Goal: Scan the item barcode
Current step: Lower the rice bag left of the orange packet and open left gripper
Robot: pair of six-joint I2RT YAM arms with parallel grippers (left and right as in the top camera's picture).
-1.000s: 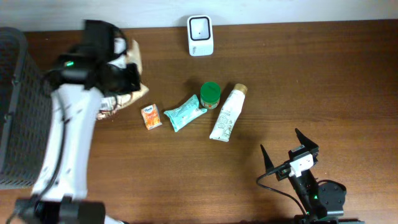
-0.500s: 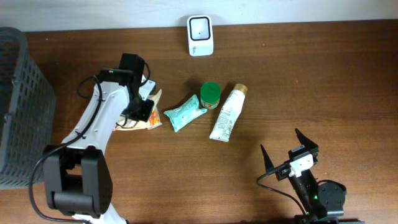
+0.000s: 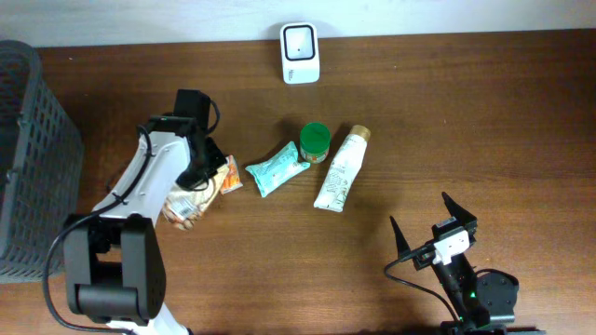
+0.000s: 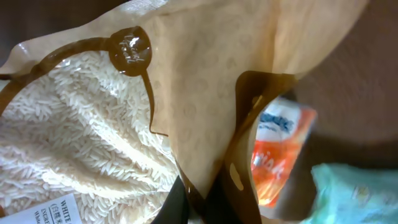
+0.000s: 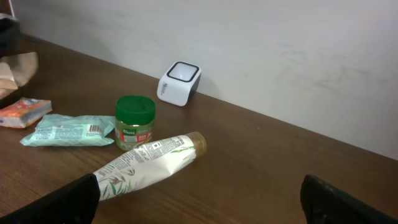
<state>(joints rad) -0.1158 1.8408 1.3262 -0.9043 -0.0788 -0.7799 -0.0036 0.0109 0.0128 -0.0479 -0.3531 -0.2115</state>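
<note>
Left gripper (image 3: 201,174): pressed together, pinching the folded top edge of the rice bag (image 3: 182,201); in the left wrist view the brown paper runs down between the 2 dark fingers (image 4: 176,200).
Left arm (image 3: 154,172): rises from its base at the near left, slants away and to the right, then bends at the wrist so the gripper points down onto the bag.
Rice bag, place: left of the table's middle, directly under and just near-left of the left gripper; whether it rests on the table or hangs just above it I cannot tell.
Rice bag, axis: long axis diagonal; pinched top toward the far right, bottom toward the near left; clear window of white rice facing the wrist camera.
Scanner (image 3: 300,53): at the far edge, well apart from the bag, beyond it to the right.
Orange packet (image 3: 229,176): just beside the bag's pinched end.
Row to the right: teal packet (image 3: 276,167); green-lidded jar (image 3: 315,141); white tube (image 3: 340,168) lying down.
Right gripper (image 3: 433,228): spread wide at the near right, nothing between its fingers; well apart from every item.
Basket (image 3: 33,158): grey, at the left edge.
</note>
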